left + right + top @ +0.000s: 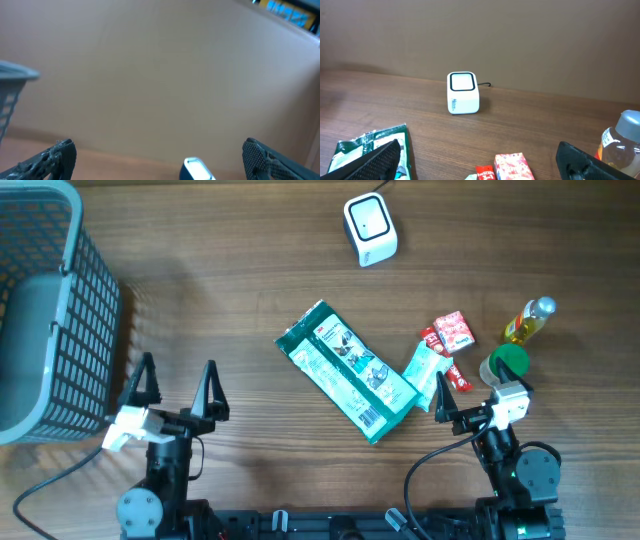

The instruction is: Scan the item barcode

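Note:
A white barcode scanner (370, 228) stands at the back of the table, its window facing up; it also shows in the right wrist view, scanner (463, 93), and at the bottom of the left wrist view, scanner (197, 170). A large green packet (345, 370) lies flat in the middle, with a barcode (370, 418) near its front end. My left gripper (177, 375) is open and empty at the front left, well apart from the items. Beside the small items at the front right, my right gripper (468, 392) stands open and empty, with the packet's edge (367, 145) behind its left finger.
A grey mesh basket (50, 310) fills the far left. At the right lie a small green-white sachet (425, 370), a red carton (452, 332), a red sachet (458, 377), a yellow bottle (528, 321) and a green-capped item (505, 363).

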Available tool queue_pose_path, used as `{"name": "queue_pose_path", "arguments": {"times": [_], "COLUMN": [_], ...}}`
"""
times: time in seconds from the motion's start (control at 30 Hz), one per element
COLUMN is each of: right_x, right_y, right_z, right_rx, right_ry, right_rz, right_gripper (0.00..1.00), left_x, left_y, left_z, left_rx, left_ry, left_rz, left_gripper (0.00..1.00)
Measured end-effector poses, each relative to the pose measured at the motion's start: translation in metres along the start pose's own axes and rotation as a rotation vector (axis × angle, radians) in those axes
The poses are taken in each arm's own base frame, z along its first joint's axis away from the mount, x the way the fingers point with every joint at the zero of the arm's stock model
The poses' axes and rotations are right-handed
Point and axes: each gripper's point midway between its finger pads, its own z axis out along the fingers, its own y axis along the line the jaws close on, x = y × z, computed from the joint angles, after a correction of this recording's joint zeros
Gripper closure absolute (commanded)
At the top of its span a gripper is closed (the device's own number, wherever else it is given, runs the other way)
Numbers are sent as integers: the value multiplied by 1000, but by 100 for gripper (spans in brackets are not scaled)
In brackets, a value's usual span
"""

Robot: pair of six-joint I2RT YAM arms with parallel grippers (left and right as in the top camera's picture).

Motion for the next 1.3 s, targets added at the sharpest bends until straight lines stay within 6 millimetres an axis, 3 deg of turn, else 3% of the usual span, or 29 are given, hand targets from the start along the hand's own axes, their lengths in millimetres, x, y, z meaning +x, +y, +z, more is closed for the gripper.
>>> {"name": "queue_pose_path", "arguments": {"times": [0.2,0.4,0.73,1.3], "right_x": [0,0,0,0], "right_y": [0,0,0,0], "right_z": [0,0,0,0], "right_rx": [0,0,0,0], "right_ry": [0,1,0,0], "right_rz": [0,0,0,0], "right_gripper": [0,0,0,0], "left_x": [51,105,103,102], "left_y": [19,48,55,55], "left_z": [-5,-23,-24,-24], "left_rx": [-63,-207,-205,-204], "left_ry": [165,378,391,393], "left_rz": [-23,-38,187,208], "left_gripper": [0,0,0,0]}}
